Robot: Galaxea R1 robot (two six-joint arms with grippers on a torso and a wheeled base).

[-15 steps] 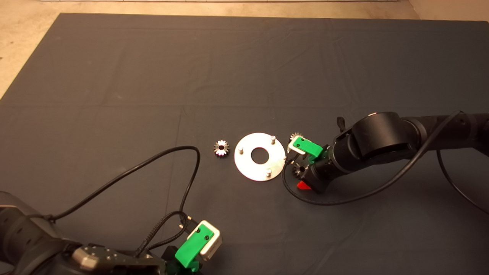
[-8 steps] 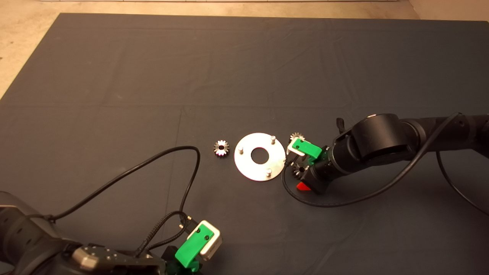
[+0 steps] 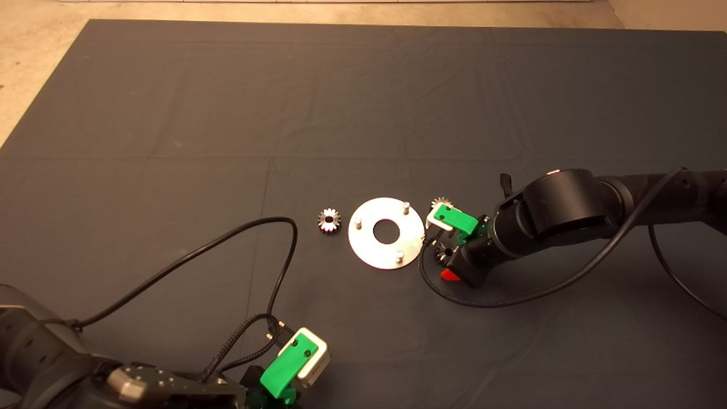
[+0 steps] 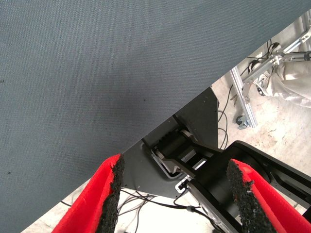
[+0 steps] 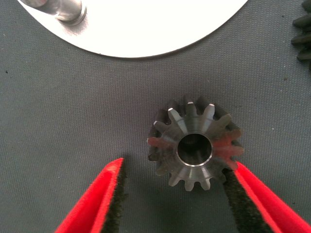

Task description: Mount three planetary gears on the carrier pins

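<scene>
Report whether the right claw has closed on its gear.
Open. The right claw straddles the gear lying flat on the mat, with a gap at one pad.

The right arm, black and thick, reaches in from the right edge of the head view to just right of centre. Its wrist angles downward, and the green right gripper sits at its tip, pointing down at the mat. In the right wrist view, its two red fingers with black pads are spread apart. The left arm rests in the lower left corner of the head view. Its green left gripper lies at the bottom edge, and its red fingers are also spread wide.
</scene>
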